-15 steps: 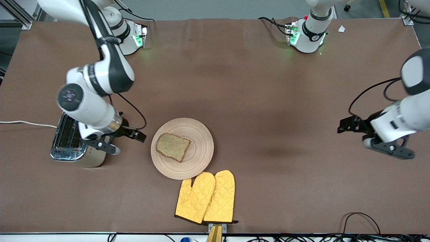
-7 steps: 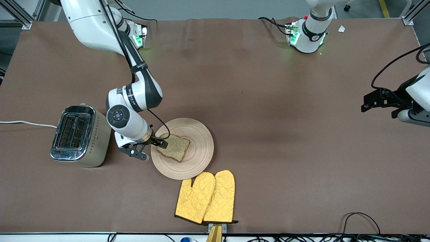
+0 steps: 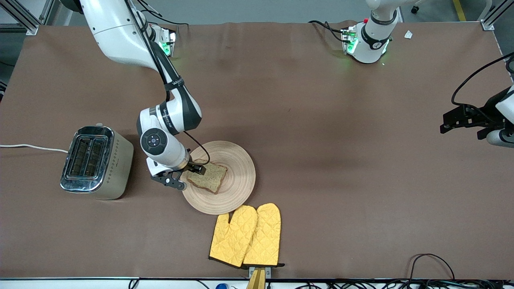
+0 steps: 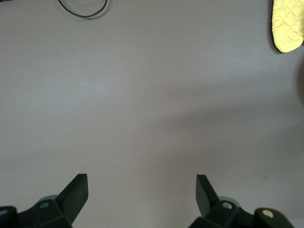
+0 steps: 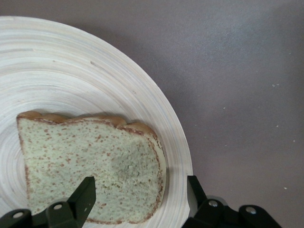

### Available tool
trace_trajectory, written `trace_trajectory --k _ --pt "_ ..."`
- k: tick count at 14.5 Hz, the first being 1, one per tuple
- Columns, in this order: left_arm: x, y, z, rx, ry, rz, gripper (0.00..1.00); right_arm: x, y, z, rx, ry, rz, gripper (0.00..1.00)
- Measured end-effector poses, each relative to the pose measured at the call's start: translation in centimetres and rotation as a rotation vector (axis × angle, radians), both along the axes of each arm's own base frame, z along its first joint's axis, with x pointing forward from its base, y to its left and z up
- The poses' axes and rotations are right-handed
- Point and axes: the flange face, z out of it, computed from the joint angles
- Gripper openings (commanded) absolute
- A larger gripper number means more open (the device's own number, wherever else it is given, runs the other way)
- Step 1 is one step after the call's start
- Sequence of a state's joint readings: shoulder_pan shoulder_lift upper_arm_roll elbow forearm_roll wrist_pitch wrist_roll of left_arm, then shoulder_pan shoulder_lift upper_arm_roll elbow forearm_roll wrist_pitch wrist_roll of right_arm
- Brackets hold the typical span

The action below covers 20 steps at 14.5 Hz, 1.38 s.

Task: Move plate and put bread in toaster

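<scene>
Since 1 s ago the right arm has swung off the boxy chrome-topped, cream-sided toaster (image 3: 96, 162) and come down at the round, light tan wooden plate (image 3: 237, 176), creeping a little more toward the slice in the last 0.5 s; the left arm has drawn back toward its own end of the table, where it waits.

The right gripper (image 3: 188, 176) sits low over the plate's rim on the toaster's side, its 2 fingers spread wide and gripping nothing. In the right wrist view 1 finger (image 5: 83, 194) stands over the crumb of the single brown-crusted slice of bread (image 5: 92, 168) and the other finger stands off the rim over the brown table (image 3: 321, 120), so the slice's crust edge nearest the toaster lies between them. The bread lies flat on the plate (off-centre, toward the toaster), with its longer axis running roughly from the gripper toward the plate's middle.

The coming grasp turns on that: the bread is just ahead of the right gripper, and the right arm is much the nearer.

The left gripper (image 4: 141, 190) hangs unclenched over bare table. A pair of yellow quilted oven mitts (image 3: 245, 236) touches the plate's camera-side rim.
</scene>
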<state>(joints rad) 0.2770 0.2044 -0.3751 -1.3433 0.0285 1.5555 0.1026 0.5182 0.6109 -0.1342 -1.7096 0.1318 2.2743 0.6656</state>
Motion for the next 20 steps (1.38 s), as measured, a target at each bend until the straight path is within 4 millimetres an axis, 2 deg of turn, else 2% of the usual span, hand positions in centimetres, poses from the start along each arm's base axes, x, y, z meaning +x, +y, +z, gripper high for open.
trace_trajectory --k 5,12,17,19,20 --pt "-1.7 -2.6 1.8 0.046 -0.026 -0.015 1.00 0.0 -0.1 -1.1 -0.005 0.001 -0.001 0.70" --pt "-2.6 -0.8 2.0 0.068 -0.024 0.021 1.00 0.2 -0.2 -1.4 -0.004 -0.008 -0.002 0.54" --pt "-2.5 -1.1 1.8 0.068 -0.022 0.019 1.00 0.2 -0.3 -1.4 -0.005 -0.010 -0.004 0.20" --pt "-2.5 -0.4 1.8 0.069 -0.022 0.030 1.00 0.3 -0.4 -1.4 -0.007 -0.011 -0.005 0.06" --pt "-2.4 0.2 1.8 0.069 -0.024 0.040 1.00 0.3 -0.4 -1.4 -0.007 -0.011 -0.005 0.02"
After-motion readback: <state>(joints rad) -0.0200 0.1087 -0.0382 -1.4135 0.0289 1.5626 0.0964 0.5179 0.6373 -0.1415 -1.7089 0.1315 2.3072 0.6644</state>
